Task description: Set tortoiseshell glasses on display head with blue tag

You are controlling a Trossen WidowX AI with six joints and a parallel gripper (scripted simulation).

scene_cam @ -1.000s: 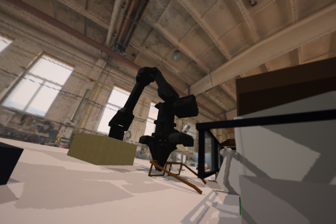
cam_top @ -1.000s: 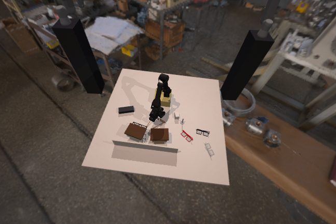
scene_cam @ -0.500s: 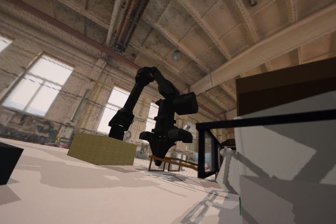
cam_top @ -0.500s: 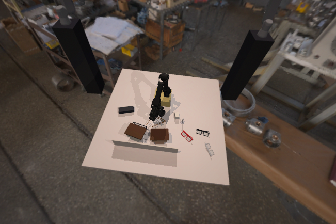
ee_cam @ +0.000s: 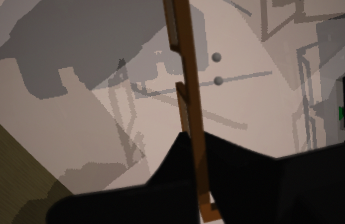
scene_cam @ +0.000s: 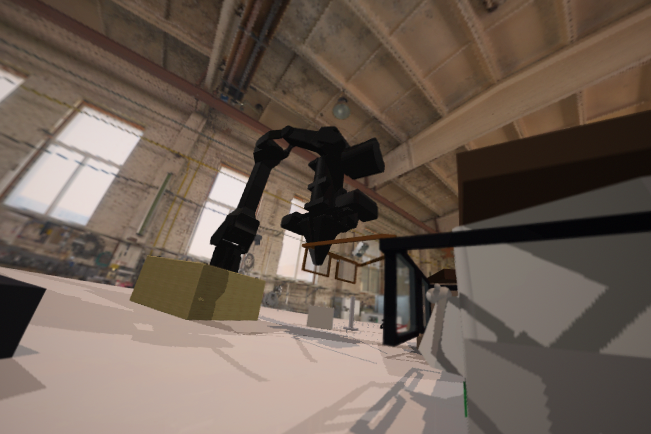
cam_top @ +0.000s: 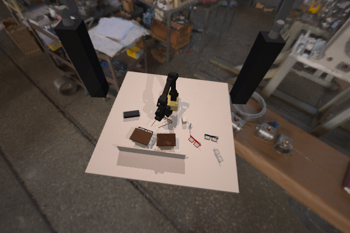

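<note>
The gripper (scene_cam: 319, 258) (ee_cam: 194, 135) is shut on the front frame of the tortoiseshell glasses (scene_cam: 361, 238) (ee_cam: 188, 65) (cam_top: 170, 121), towards one end. The glasses hang above the table, in front of the arm's base, with both temples open towards the heads. The left display head (cam_top: 141, 136) (scene_cam: 465, 399) (ee_cam: 341, 113) has a brown top, wears black glasses (scene_cam: 540, 227) and carries a green tag. The other display head (cam_top: 166, 139) stands beside it, with no glasses visible on it. No blue tag is visible.
A grey panel (cam_top: 150, 152) stands behind the heads. Red glasses (cam_top: 194, 140), black-framed glasses (cam_top: 211, 136) and pale glasses (cam_top: 218, 155) lie to the right. A white block (cam_top: 184, 120) and small stand (cam_top: 190, 126) are right of the gripper; a black box (cam_top: 131, 114) is left.
</note>
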